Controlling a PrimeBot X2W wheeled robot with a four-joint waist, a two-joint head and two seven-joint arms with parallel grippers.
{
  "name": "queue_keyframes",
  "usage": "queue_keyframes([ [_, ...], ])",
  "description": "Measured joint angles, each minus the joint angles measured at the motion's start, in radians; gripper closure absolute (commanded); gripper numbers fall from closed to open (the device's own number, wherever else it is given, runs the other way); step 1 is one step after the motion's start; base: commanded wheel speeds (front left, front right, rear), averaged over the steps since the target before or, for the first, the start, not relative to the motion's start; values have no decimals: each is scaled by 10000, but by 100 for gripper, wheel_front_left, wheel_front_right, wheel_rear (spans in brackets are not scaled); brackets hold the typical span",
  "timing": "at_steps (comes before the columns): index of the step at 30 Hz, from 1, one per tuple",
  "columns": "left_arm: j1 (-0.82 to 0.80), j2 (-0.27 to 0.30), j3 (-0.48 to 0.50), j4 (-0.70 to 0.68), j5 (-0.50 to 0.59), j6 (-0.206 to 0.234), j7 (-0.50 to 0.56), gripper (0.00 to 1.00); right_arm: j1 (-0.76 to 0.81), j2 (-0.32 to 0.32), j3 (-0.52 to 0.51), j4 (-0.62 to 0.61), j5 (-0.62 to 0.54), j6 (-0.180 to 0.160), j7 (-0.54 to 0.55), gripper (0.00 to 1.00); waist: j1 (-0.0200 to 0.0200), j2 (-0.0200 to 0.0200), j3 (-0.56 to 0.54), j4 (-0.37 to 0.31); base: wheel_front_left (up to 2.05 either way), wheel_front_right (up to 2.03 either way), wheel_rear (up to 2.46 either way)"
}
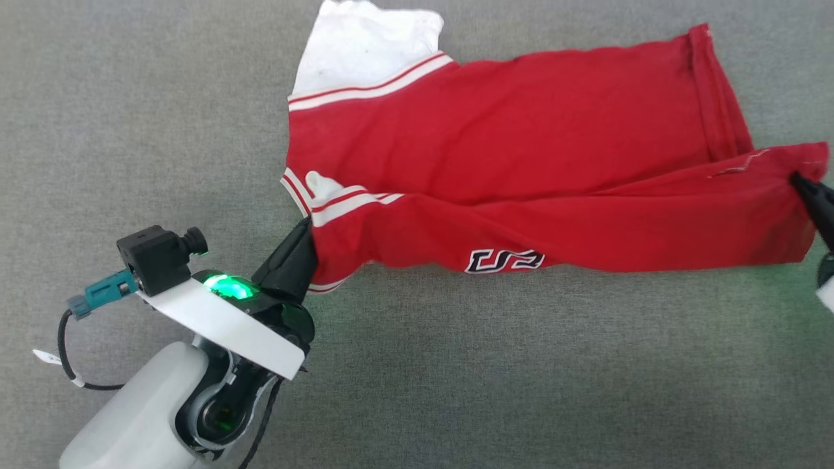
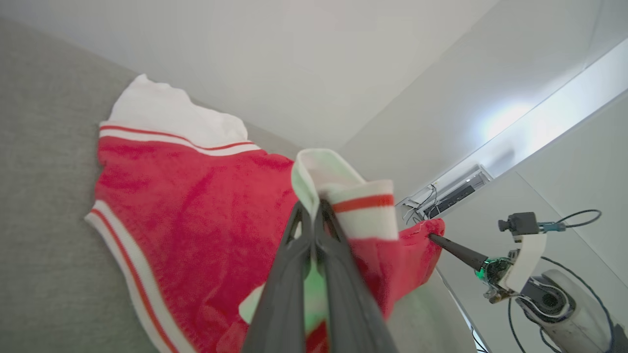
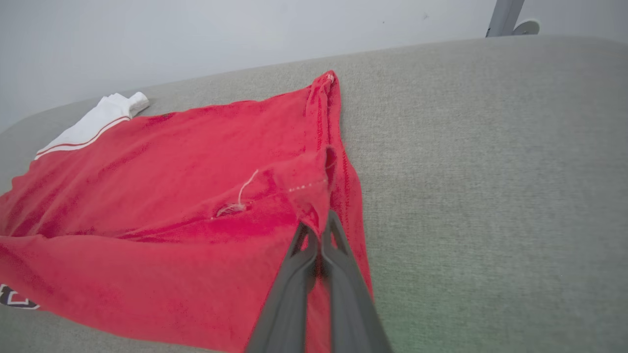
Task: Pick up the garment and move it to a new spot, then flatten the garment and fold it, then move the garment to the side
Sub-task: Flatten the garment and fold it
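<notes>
While spread on one grey surface [image 1: 130, 98], one garment [image 1: 521, 150], two corners pinched by left fingers [image 1: 293, 260] and right fingers [image 1: 810, 194].

A grey, coarse-woven, cloth-covered desk [image 1: 456, 404] is spread across the head view, flat and even in tone, and a faint green tinge is cast on it near the right edge. In the right wrist view a plain pale wall [image 3: 221, 34] is seen behind its far edge, with a slim grey metal post [image 3: 501, 17] and a small round white fitting [image 3: 526, 27] just beside it. In the left wrist view a pale flat box with dark cables [image 2: 454, 191] is seen at the end of a bright white band [image 2: 539, 122].
</notes>
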Motion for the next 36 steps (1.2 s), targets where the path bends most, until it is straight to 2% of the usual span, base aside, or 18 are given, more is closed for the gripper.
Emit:
queue_keyframes([
  [9,-434,-842,201,1685,44,0,0,100,-537,397,355,1290,-219,0,-382,100,0,0,567,119,0,0,0],
  [15,-974,-857,-686,3012,487,-6,-27,100,-651,466,744,1829,-224,0,-759,100,-1,1,641,102,0,0,0],
  [18,-1220,-895,-823,3480,470,-8,-27,100,-822,489,861,2071,-249,0,-974,100,0,1,603,53,0,0,0],
  [21,-1428,-894,-851,3795,447,-12,-27,84,-866,585,943,2280,-245,0,-1296,100,0,1,534,14,0,0,0],
  [24,-1592,-815,-844,3990,420,-13,-25,88,-1015,675,974,2483,-217,0,-1582,100,0,0,444,-2,0,0,0],
  [25,-1605,-784,-915,4077,403,-13,-25,97,-1046,692,1011,2543,-217,0,-1628,100,0,0,408,-10,0,0,0],
  [26,-1622,-734,-1032,4230,403,-12,-25,100,-1059,717,1047,2621,-203,0,-1668,100,0,1,369,-20,0,0,0],
  [28,-1731,-688,-1271,4558,364,-13,-23,99,-1076,757,1151,2855,-163,0,-1741,100,0,0,282,-31,0,0,0],
  [30,-1877,-698,-1492,4870,192,-15,75,89,-1128,819,1325,3051,-157,0,-1770,100,0,1,196,-49,0,0,0],
  [31,-1941,-702,-1601,5012,75,-15,136,76,-1187,853,1390,3164,-157,0,-1781,100,-1,1,158,-60,0,0,0],
  [32,-2031,-696,-1714,5137,-29,-15,215,60,-1225,859,1490,3243,-176,0,-1793,95,0,0,113,-67,0,0,0],
  [33,-2068,-683,-1827,5242,-56,-15,238,6,-1236,871,1572,3313,-190,0,-1864,65,0,1,67,-75,0,0,0],
  [34,-2139,-642,-1925,5405,-65,-15,257,0,-1257,892,1639,3421,-188,0,-1898,51,-1,0,22,-84,0,0,0],
  [35,-2139,-642,-1925,5405,-65,-15,257,0,-1257,892,1639,3421,-188,0,-1898,0,-1,0,22,-84,0,0,0],
  [36,-2221,-556,-2033,5561,-59,-15,290,0,-1266,920,1682,3484,-188,0,-2004,0,0,0,-20,-92,0,0,0],
])
